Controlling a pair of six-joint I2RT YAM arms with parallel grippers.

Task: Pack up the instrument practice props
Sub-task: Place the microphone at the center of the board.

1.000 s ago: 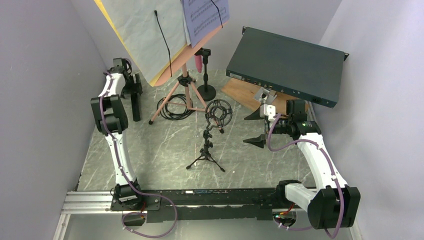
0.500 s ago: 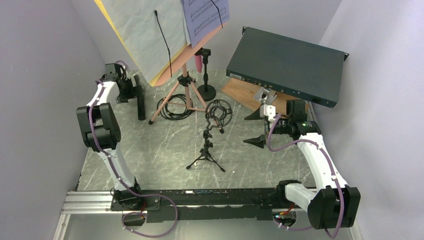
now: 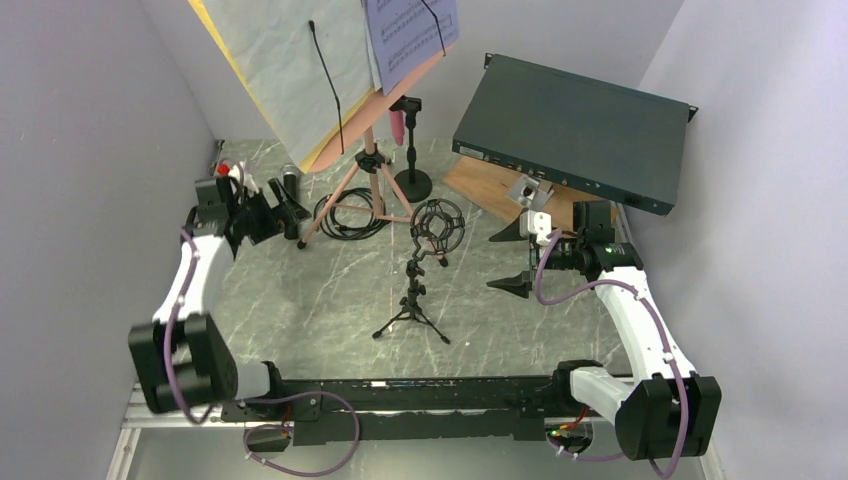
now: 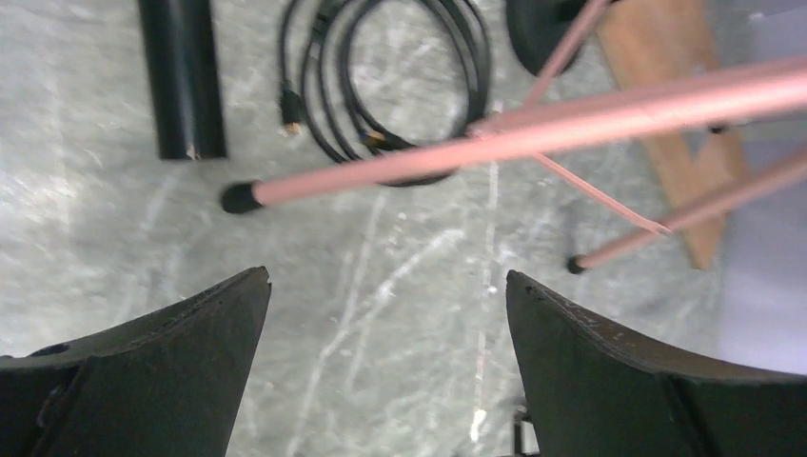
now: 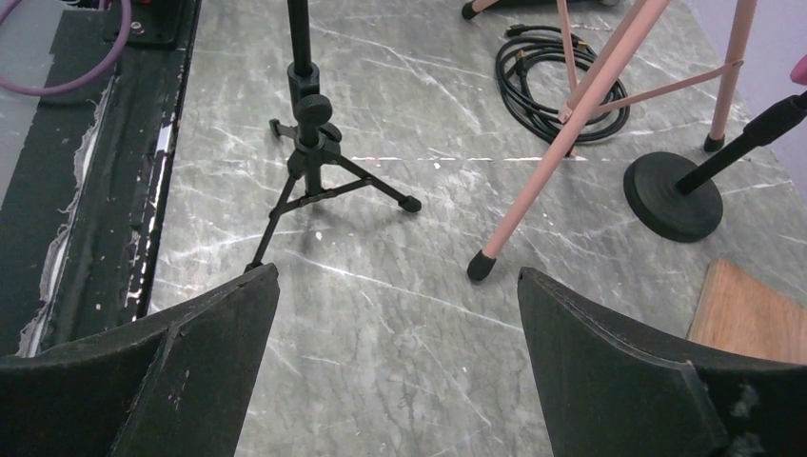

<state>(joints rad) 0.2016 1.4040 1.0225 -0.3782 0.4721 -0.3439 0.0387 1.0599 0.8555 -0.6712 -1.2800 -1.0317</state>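
The grey marbled bench (image 3: 330,320) sits boxed in by pale walls, and I take the pink music stand (image 3: 365,180) at the back as my marker for everything else. Its desk carries white and yellow sheets (image 3: 275,70) and a printed music page (image 3: 410,35). A coil of black cable (image 3: 345,215) lies on the bench under its tripod legs. Just left of the stand a black microphone (image 3: 291,195) lies flat. Just right of it a round-base stand (image 3: 411,180) holds a pink microphone (image 3: 398,125) upright. In front of the stand, nearer to me, is a small black tripod holder (image 3: 412,305) topped by a ring mount. Well to the right of the stand, a teal rack box (image 3: 575,130) tilts above a brown wooden board (image 3: 490,185). My left fingers (image 4: 152,362) hang well above the bench just left of the stand, spread wide with nothing between them. The rubber foot (image 4: 240,197) of the stand's nearest leg is a little beyond their tips. My right fingers (image 5: 609,362) are right of the stand and nearer to me, also spread wide and empty over bare bench. From that wrist I see the small holder and another foot of the stand ahead.
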